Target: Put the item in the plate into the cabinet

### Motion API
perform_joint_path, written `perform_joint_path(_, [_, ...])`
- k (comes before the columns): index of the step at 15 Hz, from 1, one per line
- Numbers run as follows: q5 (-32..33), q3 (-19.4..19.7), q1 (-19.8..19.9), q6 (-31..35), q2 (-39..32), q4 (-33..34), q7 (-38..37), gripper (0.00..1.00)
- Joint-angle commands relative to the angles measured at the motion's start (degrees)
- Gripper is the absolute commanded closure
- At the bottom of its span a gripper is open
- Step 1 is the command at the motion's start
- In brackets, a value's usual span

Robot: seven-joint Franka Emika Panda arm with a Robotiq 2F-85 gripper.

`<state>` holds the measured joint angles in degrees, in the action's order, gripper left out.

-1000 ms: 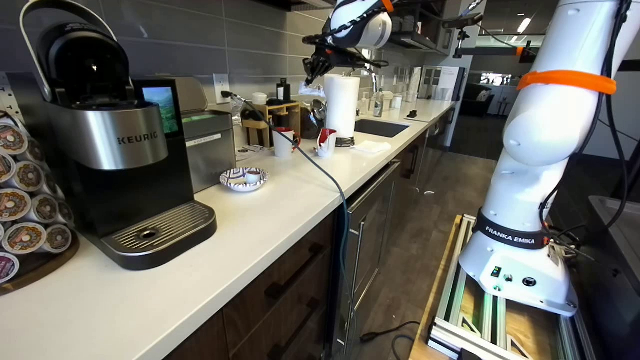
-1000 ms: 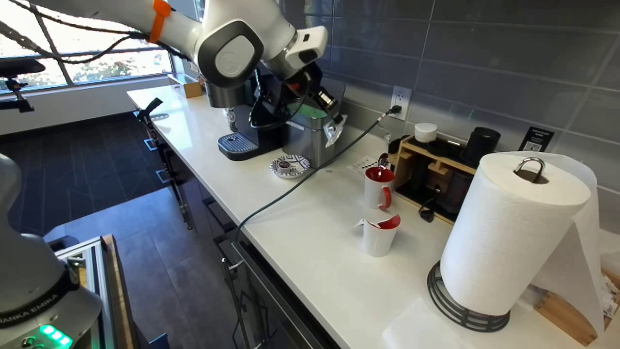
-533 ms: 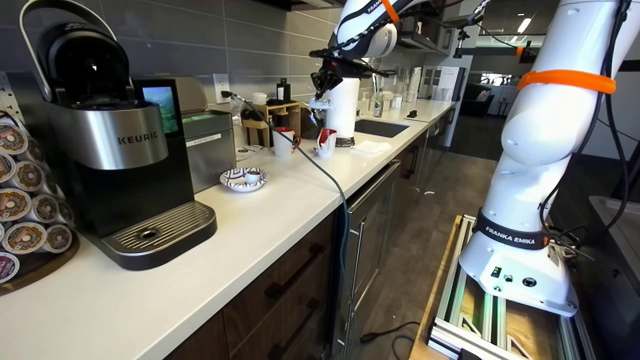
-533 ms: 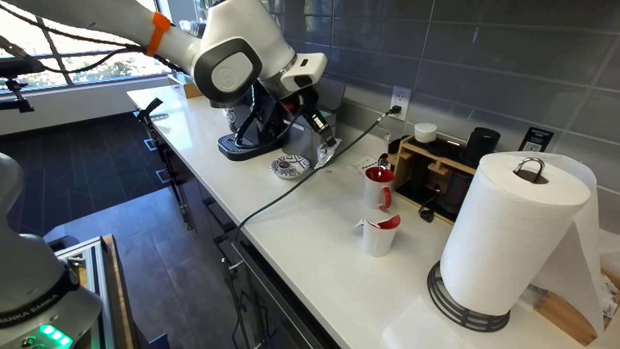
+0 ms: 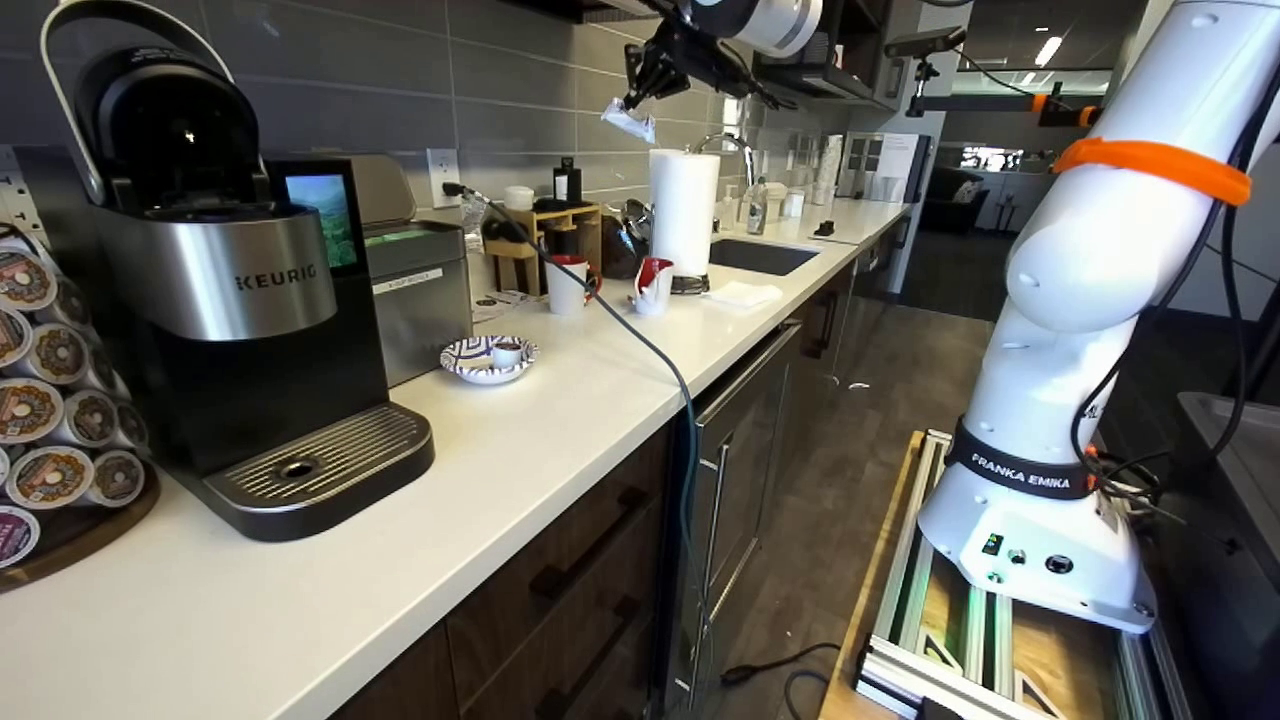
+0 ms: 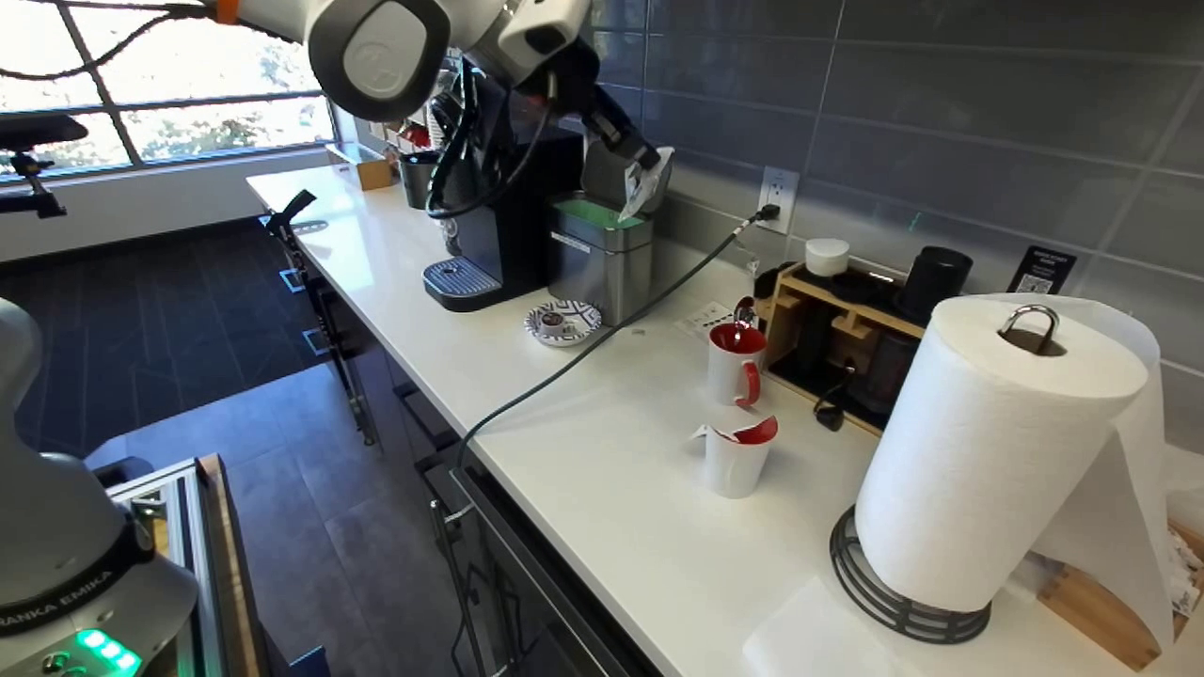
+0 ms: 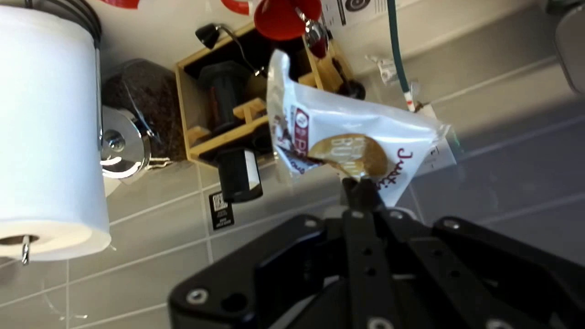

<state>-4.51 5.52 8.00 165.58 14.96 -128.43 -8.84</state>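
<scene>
My gripper (image 7: 361,185) is shut on a shiny white snack packet (image 7: 349,130) with a round golden picture. It holds the packet in the air by one edge. In both exterior views the packet (image 5: 628,122) (image 6: 643,188) hangs high above the counter. The plate (image 5: 485,376), white with a bluish pattern, sits on the counter and also shows in an exterior view (image 6: 589,322). A small white pod (image 5: 507,354) with a dark top lies in it. Dark wooden drawers (image 5: 540,620) are below the counter and a dark wall shelf (image 5: 822,85) hangs farther along. I cannot tell which is the cabinet.
A coffee machine (image 5: 240,330) and an open-lidded steel bin (image 6: 602,268) stand by the plate. A cable (image 6: 602,343) crosses the counter. Two red-and-white mugs (image 6: 738,371), a wooden organizer (image 6: 809,348) and a paper-towel roll (image 6: 988,461) stand farther along.
The gripper dips toward the counter half a second ago, then rises well above its earlier height, the packet still held. The plate and pod have not moved.
</scene>
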Motion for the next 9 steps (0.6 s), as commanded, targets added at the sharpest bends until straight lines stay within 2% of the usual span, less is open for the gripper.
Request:
perform_joint_path(1, [1.4, -1.1, 2.7, 2.5, 2.6, 1.0, -4.5, 1.0])
perform_joint_path(7, [1.5, -3.9, 7.4, 9.4, 1.2, 5.8, -10.9, 1.0])
perform_joint_path(9, [2.1, -5.5, 10.0, 10.7, 1.1, 7.1, -13.7, 1.0])
